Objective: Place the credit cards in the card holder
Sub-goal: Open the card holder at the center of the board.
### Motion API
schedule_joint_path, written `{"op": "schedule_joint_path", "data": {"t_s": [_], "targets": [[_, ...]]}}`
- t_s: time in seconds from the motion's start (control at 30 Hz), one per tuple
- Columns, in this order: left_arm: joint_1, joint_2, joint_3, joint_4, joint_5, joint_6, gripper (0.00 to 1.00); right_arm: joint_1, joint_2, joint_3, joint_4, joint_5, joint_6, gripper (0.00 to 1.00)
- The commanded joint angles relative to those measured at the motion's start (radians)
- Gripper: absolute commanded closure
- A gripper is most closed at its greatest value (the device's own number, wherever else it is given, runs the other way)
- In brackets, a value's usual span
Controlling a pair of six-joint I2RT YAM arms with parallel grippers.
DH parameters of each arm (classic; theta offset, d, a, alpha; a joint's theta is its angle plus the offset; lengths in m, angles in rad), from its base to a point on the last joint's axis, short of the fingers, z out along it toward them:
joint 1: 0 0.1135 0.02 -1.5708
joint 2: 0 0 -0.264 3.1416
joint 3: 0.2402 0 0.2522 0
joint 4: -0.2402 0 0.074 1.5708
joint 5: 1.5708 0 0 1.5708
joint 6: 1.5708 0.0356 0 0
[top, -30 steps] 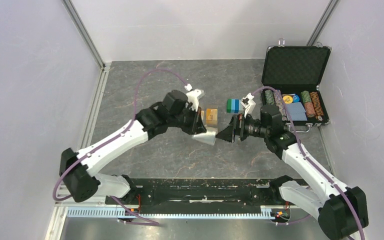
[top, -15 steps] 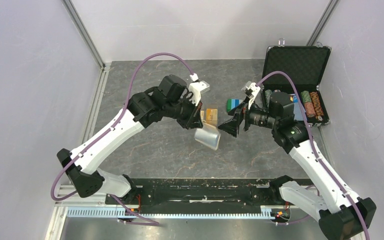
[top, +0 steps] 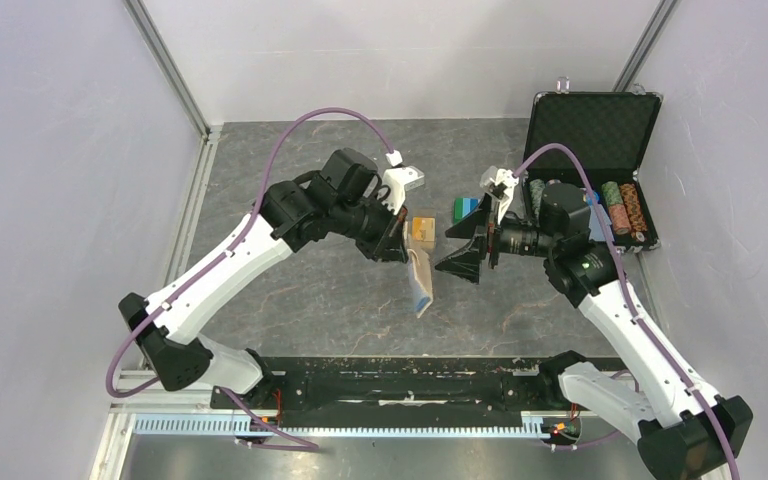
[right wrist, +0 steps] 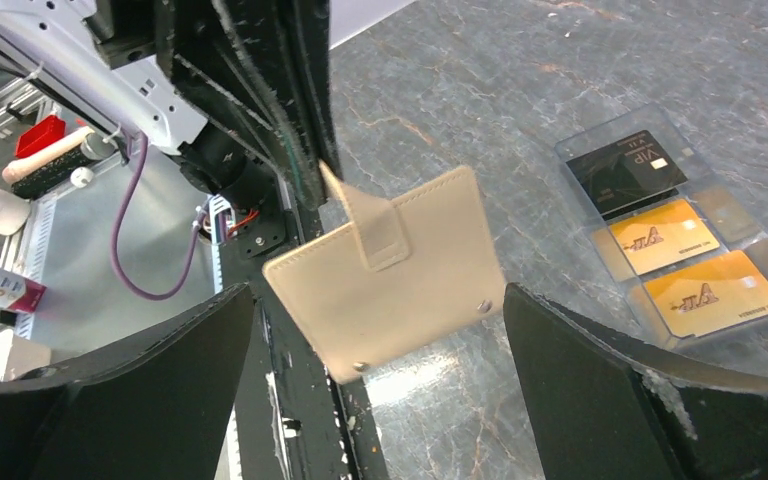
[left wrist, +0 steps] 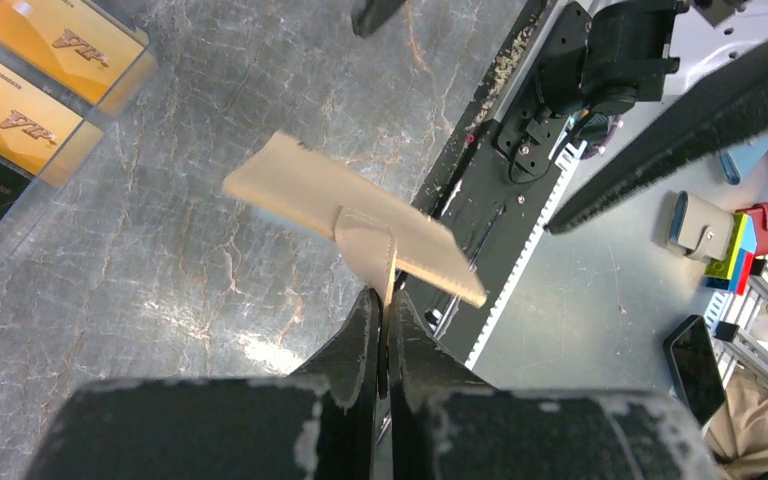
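The tan card holder point(top: 420, 282) hangs in the air above the table, its light-blue lining showing in the top view. My left gripper point(top: 403, 250) is shut on its snap tab point(left wrist: 368, 240), and the wallet body point(left wrist: 300, 190) dangles below. My right gripper point(top: 465, 262) is open and empty just right of the wallet point(right wrist: 400, 290), which hangs just beyond its spread fingertips without touching them. The credit cards lie in a clear tray point(top: 422, 231): one black card point(right wrist: 628, 168) and two orange-gold cards point(right wrist: 660, 240) point(right wrist: 715, 293). They also show in the left wrist view point(left wrist: 65, 35).
A green-and-blue block stack point(top: 467, 210) stands right of the card tray. An open black chip case point(top: 590, 130) with poker chips point(top: 620, 205) sits at the far right. The black base rail point(top: 410, 380) runs along the near edge.
My left arm has lifted the wallet by its tab, and it now hangs down edge-on. My right gripper has risen beside the wallet and stands open.
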Motion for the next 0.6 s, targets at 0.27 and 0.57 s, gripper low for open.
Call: {"op": "schedule_joint_path", "data": {"t_s": [0.27,0.57], "targets": [[-0.004,0.087,0.109,0.003,0.004,-0.153,0.98,0.082,-0.033,-0.119,0.186,0.018,0.119,0.05],[-0.004,0.112,0.108,0.013,0.0,-0.233,0.98,0.188,-0.011,-0.128,0.123,0.408,0.089,0.19]]}}
